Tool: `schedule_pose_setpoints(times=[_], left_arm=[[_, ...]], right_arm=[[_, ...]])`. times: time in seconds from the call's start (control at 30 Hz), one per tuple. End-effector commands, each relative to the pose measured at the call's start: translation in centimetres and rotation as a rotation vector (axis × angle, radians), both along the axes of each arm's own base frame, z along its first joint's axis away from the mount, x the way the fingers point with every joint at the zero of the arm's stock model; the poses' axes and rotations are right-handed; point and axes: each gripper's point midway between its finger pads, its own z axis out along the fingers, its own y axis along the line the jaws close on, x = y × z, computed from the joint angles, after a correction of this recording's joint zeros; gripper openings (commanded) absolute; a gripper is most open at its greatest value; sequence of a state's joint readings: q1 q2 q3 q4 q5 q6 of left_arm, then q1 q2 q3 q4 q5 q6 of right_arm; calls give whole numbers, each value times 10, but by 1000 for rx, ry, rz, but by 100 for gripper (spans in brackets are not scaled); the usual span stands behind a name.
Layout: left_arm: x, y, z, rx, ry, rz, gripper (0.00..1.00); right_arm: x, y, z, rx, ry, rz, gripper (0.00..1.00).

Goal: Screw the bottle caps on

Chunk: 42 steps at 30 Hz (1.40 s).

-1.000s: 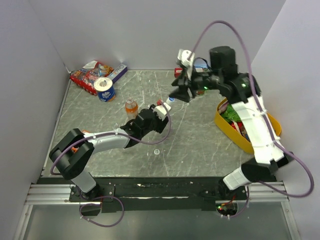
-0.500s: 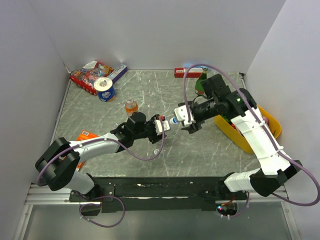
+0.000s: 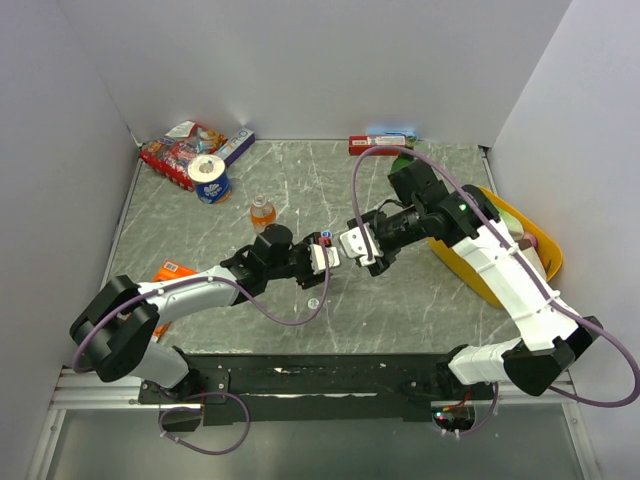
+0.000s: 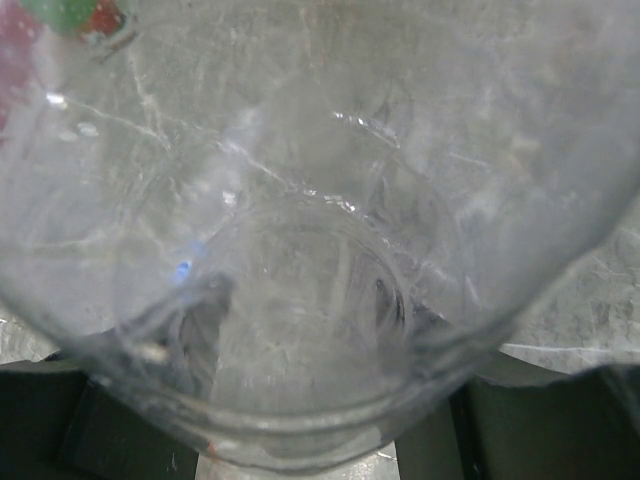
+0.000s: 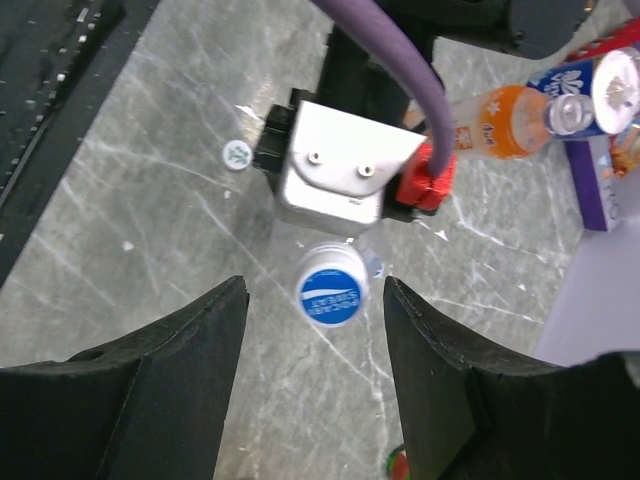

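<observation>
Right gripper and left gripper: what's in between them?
A blue cap, atop the clear bottle in the left gripper, right at the right gripper's open fingertips. The right wrist view shows it.

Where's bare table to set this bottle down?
Bare tabletop lies front right, between the white cap and yellow bin, and rear centre, between the orange bottle and red box. Crowded: the middle, where the left gripper and right gripper meet, and around the tape roll.
</observation>
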State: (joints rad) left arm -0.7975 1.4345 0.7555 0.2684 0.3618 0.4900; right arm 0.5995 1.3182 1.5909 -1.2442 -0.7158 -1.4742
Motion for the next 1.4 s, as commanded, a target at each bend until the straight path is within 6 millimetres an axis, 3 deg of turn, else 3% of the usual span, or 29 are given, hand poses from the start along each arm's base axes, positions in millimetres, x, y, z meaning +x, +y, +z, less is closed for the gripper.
schedule_pose_setpoints(times=[0.0,0.47,0.57,0.67,0.7,0.77,0.8,0.93,1.1,1.17,1.2,1.23,1.3,1.33,1.37], left_arm=[[-4,-10,33,-59,-73,-62,1],[-2,-12,35,-68,-80,-61,1],[-1,-12,36,-69,-85,-61,1],[7,-13,42,-93,-91,-7,1],[12,-15,50,-124,-100,23,1],[21,-15,59,-157,-134,102,1],[24,-15,64,-178,-145,131,1],[39,-16,89,-316,-130,295,1],[76,2,114,-496,-27,647,1],[86,2,94,-455,25,738,1],[91,-1,101,-486,50,772,1],[93,-4,87,-450,63,782,1],[96,-3,79,-429,73,811,1],[96,-3,75,-412,73,809,1],[96,-3,70,-394,70,807,1]], right_arm=[[6,4,6,34,-72,-5,63],[4,10,4,35,-44,14,48],[3,13,4,42,-19,5,39],[13,23,15,86,39,-85,17],[23,30,17,111,125,-185,7],[35,35,20,137,203,-295,1],[41,36,18,145,286,-397,0],[68,38,24,232,324,-608,0],[88,29,16,261,494,-883,0],[92,27,12,265,585,-968,0],[97,22,7,283,692,-1063,0],[99,20,4,292,750,-1110,0],[100,15,6,316,886,-1208,0],[101,14,11,329,909,-1217,5],[103,16,31,368,905,-1190,16]])
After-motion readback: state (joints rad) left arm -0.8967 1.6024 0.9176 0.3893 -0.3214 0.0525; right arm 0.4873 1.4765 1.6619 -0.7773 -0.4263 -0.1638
